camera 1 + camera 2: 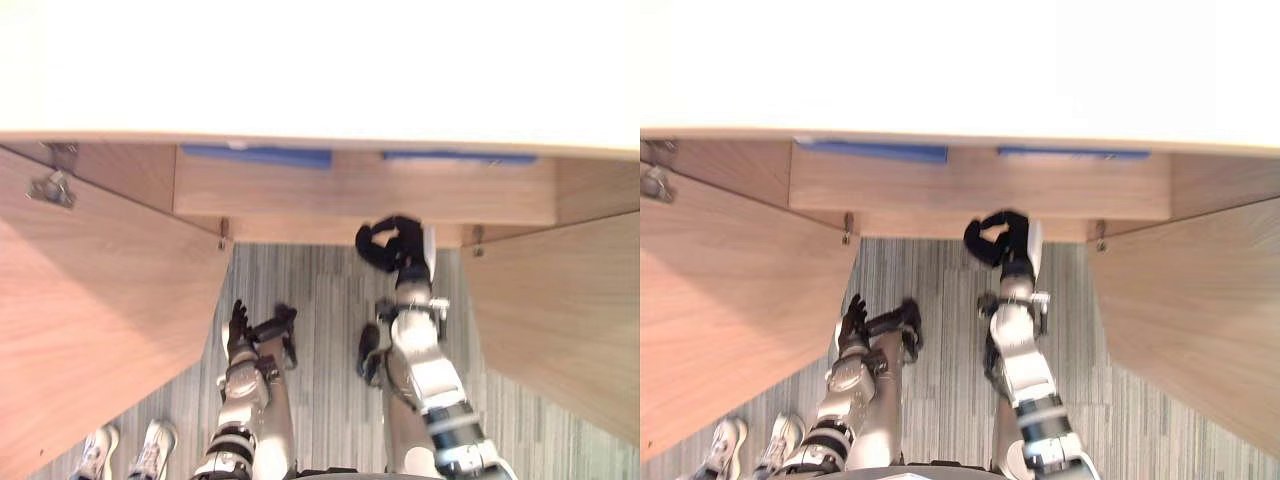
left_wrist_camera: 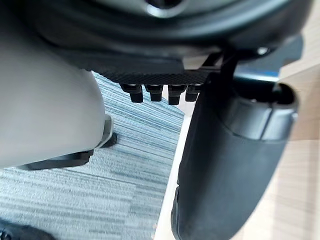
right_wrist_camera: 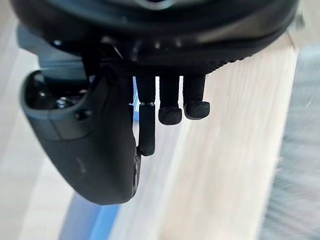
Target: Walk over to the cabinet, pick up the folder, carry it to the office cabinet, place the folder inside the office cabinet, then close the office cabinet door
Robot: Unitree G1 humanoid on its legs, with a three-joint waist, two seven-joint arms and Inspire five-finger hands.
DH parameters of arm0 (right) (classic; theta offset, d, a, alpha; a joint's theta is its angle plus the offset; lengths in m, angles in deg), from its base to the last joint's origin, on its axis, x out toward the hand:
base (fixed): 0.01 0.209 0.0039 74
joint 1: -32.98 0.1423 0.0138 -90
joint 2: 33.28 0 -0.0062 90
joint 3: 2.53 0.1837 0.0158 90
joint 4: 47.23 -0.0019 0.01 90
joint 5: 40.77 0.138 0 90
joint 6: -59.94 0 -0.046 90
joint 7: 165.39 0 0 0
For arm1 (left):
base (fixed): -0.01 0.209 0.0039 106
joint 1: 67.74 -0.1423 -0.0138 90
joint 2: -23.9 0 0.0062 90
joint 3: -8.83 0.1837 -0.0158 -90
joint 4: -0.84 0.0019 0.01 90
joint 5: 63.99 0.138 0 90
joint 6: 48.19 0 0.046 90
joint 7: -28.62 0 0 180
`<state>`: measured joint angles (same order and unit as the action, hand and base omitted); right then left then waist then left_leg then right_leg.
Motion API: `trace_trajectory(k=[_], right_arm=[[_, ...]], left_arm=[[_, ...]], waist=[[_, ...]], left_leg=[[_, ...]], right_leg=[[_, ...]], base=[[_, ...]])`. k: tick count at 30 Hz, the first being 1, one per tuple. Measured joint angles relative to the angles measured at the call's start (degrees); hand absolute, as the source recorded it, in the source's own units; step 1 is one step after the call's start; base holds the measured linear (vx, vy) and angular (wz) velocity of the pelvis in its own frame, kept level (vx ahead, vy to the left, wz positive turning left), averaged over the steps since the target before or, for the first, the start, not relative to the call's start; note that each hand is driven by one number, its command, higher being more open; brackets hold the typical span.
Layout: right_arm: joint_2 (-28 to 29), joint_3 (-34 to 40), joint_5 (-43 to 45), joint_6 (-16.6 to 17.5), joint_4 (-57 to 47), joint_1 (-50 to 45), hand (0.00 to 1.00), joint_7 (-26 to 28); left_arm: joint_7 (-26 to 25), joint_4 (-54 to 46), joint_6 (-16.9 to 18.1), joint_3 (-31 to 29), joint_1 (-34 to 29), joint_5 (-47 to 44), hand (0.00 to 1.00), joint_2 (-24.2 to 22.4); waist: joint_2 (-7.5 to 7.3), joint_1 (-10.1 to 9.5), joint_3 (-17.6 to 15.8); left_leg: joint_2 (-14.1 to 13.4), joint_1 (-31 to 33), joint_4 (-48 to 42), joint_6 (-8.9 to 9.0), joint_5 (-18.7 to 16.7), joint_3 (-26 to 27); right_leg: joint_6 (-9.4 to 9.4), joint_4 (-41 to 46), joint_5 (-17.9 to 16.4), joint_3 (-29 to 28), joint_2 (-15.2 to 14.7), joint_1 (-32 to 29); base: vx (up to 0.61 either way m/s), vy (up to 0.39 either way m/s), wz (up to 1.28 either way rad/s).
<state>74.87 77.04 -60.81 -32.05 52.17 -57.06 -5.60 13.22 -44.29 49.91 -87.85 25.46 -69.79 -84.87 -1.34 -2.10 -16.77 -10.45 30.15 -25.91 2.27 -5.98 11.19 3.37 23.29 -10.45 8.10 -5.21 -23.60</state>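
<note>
Cabinet (image 1: 320,70) with a white top spans the upper part of the frame. Below the top, the wooden shelf (image 1: 360,195) runs across the centre. Two wooden doors stand open: the left door (image 1: 100,300) fills the lower left and the right door (image 1: 570,310) fills the lower right. Grey striped carpet (image 1: 330,390) shows between the doors.

The right hand (image 1: 405,250) is raised to the front edge of the shelf at centre. Its fingers are clenched into a loop and grasp nothing. Contact with the shelf edge cannot be determined. The left hand (image 1: 238,330) hangs lower, over the carpet at lower centre-left, with fingers released and straight.

Two blue folder edges lie on the shelf just under the white top: the left folder (image 1: 257,156) and the right folder (image 1: 460,157). Neither hand touches them.

A metal hinge (image 1: 52,187) sits on the left door. A person's shoes (image 1: 150,445) show at lower left.
</note>
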Motion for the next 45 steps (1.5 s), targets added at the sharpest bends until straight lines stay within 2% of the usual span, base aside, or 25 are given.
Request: trace_trajectory(k=[1,4,7,11,14,16,20,24,28,32,34,36,37,38,40,45], right_arm=[[-0.60,0.15,-1.66,1.76,5.65,-1.34,1.00,0.67],[-1.77,2.82,-2.09,2.97,18.06,-0.27,1.00,3.25],[-2.06,8.17,1.32,3.58,27.85,-0.55,1.00,5.47],[-2.59,14.19,9.37,4.41,35.45,-1.81,1.00,6.62],[-3.45,17.32,12.45,4.77,37.36,-3.32,1.00,6.71],[-3.26,19.00,14.92,4.94,37.53,-4.07,1.00,6.70],[-2.75,24.35,21.18,5.60,36.73,-4.54,1.00,6.47],[-2.05,30.88,28.27,6.17,29.55,-6.30,1.00,5.97],[-3.24,35.67,36.96,9.75,19.57,-7.11,1.00,5.03],[-6.51,38.62,39.15,11.38,16.42,-6.47,1.00,5.38],[-9.39,39.38,39.34,11.40,16.81,-4.16,1.00,5.58],[-13.21,38.94,40.01,11.47,17.11,-0.21,1.00,6.81],[-15.39,38.59,40.13,11.79,17.10,2.50,1.00,7.48],[-24.17,37.00,40.16,13.05,19.13,9.74,1.00,8.41],[-27.89,35.67,40.21,13.07,23.21,13.76,1.00,8.57],[-29.99,33.54,40.73,13.16,26.16,15.82,1.00,8.07]], left_arm=[[0.52,2.90,-0.12,0.89,-1.08,0.58,1.00,1.17],[1.78,5.15,-0.26,3.47,-1.87,1.47,1.00,2.76],[2.71,4.88,-0.16,4.36,-3.07,2.57,1.00,4.42],[4.20,4.99,0.05,4.33,-4.23,3.15,1.00,7.19],[4.88,5.92,0.06,4.32,-4.95,3.82,1.00,7.62],[5.49,7.49,0.01,4.31,-5.21,3.91,1.00,7.58],[6.24,9.62,-0.40,4.25,-6.74,5.19,1.00,7.51],[6.77,9.73,-0.88,1.91,-10.15,5.25,1.00,7.27],[6.81,9.06,-0.97,-2.21,-12.55,4.98,1.00,6.03],[7.80,9.21,-0.52,-1.99,-12.76,5.01,1.00,6.15],[8.73,9.33,-0.17,-1.99,-12.98,5.11,1.00,6.22],[9.35,9.31,0.02,-1.91,-12.86,5.32,1.00,6.19],[9.45,9.20,0.27,-1.91,-12.63,5.30,1.00,6.01],[10.48,9.21,1.18,-0.17,-11.52,6.01,1.00,5.24],[10.59,9.34,1.22,1.02,-11.58,6.00,1.00,4.98],[10.87,9.33,1.25,2.15,-11.74,5.97,1.00,4.91]], waist=[[-0.56,0.99,2.91],[-1.35,1.56,4.15],[-1.29,1.87,5.48],[-1.14,3.39,8.00],[-0.91,4.52,8.91],[-0.81,4.59,9.78],[-0.76,5.08,9.82],[-0.68,6.20,9.90],[-0.50,7.27,10.65],[-0.36,8.20,10.86],[-0.16,8.29,10.76],[0.57,8.11,10.39],[1.31,7.55,10.00],[5.59,7.67,8.04],[7.47,7.35,7.86],[7.98,7.23,7.68]], left_leg=[[0.91,-2.89,3.91,0.09,1.23,0.52],[2.38,-9.83,11.54,0.03,3.88,3.03],[3.91,-16.25,19.13,0.17,6.59,5.39],[4.83,-20.98,24.44,0.41,8.56,6.98],[5.89,-25.47,29.11,0.27,10.59,8.20],[6.41,-26.99,31.00,0.22,11.38,9.31],[6.74,-29.38,31.28,0.73,10.51,13.78],[7.12,-31.50,31.27,0.74,8.85,20.08],[7.50,-33.05,31.00,2.01,6.83,29.69],[7.19,-33.40,29.43,2.37,5.00,32.95],[6.61,-33.21,27.58,2.77,3.63,33.65],[5.52,-32.58,24.74,2.72,1.72,33.53],[5.02,-32.19,23.26,2.62,0.27,32.17],[4.65,-31.43,21.70,2.49,-1.54,30.08],[4.70,-31.21,21.70,2.63,-1.88,29.82],[5.09,-29.26,21.48,2.63,-1.91,29.08]], right_leg=[[0.41,-4.68,1.79,-0.19,-0.03,3.22],[0.95,-12.38,5.48,-1.57,-0.22,9.10],[1.30,-16.37,7.67,-3.15,-0.36,12.80],[1.31,-18.89,9.34,-4.86,-0.29,15.22],[1.29,-20.43,10.04,-6.25,-0.21,17.54],[1.31,-20.75,10.20,-7.64,-0.23,17.54],[1.54,-21.62,11.44,-12.69,-0.05,17.36],[1.49,-22.06,12.24,-19.92,0.73,15.77],[-0.06,-21.88,14.28,-29.46,2.53,12.05],[-1.83,-23.84,15.73,-29.85,2.80,11.60],[-0.97,-24.67,16.72,-30.03,2.92,11.64],[-0.69,-25.64,18.31,-29.00,3.28,11.64],[-0.84,-26.34,19.20,-25.87,3.55,11.66],[-0.80,-26.67,19.59,-22.55,3.24,11.67],[-0.79,-26.69,19.59,-21.71,3.22,11.50],[-0.36,-26.97,19.79,-20.92,2.97,9.81]], base=[[0.16,0.022,-0.04],[0.17,0.040,-0.20],[0.08,0.018,-0.29],[0.01,0.034,-0.25],[-0.04,0.037,-0.26],[-0.06,0.035,-0.37],[-0.11,0.049,-0.64],[-0.06,0.030,-0.96],[0.00,0.019,-1.22],[0.08,-0.033,-0.66],[0.10,-0.073,-0.43],[0.12,-0.109,-0.53],[0.14,-0.150,-0.57],[0.12,-0.141,-0.46],[0.04,-0.054,-0.07],[-0.05,-0.043,0.03]])
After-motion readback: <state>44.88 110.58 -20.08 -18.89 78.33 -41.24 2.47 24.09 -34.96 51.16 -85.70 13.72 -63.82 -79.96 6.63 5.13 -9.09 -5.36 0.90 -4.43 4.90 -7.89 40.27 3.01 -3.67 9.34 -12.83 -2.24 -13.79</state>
